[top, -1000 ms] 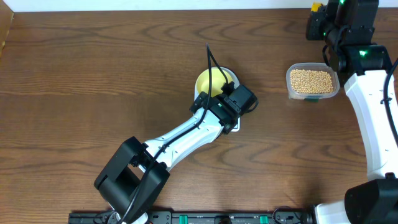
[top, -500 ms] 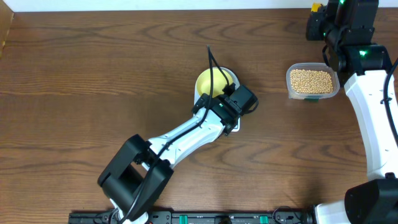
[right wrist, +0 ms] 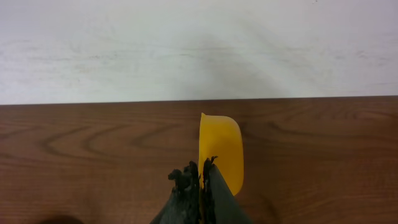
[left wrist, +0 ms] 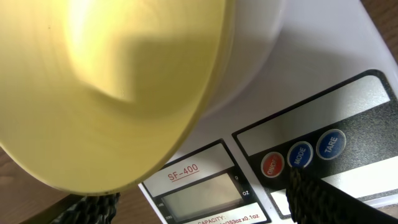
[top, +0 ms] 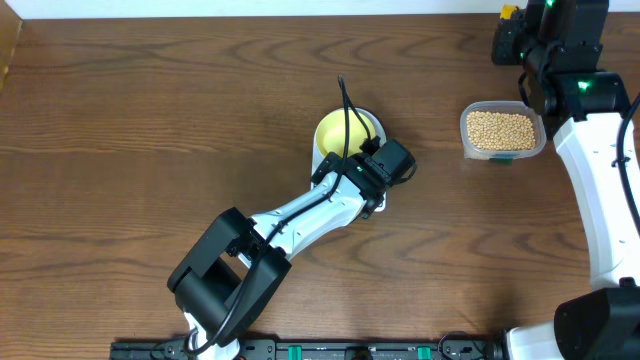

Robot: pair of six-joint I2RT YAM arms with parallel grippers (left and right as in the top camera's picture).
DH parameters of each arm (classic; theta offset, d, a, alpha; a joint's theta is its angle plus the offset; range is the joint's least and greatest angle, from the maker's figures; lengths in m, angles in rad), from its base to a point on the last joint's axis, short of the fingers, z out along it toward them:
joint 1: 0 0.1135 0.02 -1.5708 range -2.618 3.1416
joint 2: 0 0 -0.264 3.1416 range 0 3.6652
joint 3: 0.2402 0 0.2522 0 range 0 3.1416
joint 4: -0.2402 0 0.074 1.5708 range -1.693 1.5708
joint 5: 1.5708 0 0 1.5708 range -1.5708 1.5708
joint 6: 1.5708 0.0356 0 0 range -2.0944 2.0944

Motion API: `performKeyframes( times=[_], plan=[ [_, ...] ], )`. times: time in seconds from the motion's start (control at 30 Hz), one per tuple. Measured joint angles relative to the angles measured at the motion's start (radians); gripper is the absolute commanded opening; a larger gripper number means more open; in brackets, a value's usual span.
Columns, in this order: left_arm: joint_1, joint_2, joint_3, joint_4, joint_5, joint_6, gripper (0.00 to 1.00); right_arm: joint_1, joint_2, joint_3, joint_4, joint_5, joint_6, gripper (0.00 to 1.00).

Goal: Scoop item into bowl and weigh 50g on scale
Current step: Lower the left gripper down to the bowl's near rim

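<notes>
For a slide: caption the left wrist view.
Pale-yellow round bowl atop white flat digital scale with grey display, coloured buttons.

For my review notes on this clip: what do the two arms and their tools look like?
Both arms have white link shells with black joint housings. The left arm carries a loose black cable. The right arm shows green indicator lights near its wrist. Tool fingers are black with a rough, textured surface.

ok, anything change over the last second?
Only the left arm moved: its elbow swung right in the overhead view, while the left claw stayed open by the bowl on the scale. Nothing grabbed or released. The right claw is still shut on the scoop. The tub of beans is unmoved.
</notes>
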Motion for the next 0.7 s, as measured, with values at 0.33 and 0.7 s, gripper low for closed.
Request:
performKeyframes(
  times=[0.33, 0.7],
  plan=[
    [0.0, 0.0, 0.0, 0.002, -0.001, 0.0, 0.88, 0.0, 0.0, 0.0, 0.0, 0.0, 0.0, 0.01],
    [0.0, 0.0, 0.0, 0.029, -0.009, 0.001, 0.88, 0.0, 0.0, 0.0, -0.003, 0.0, 0.0, 0.01]
  ],
)
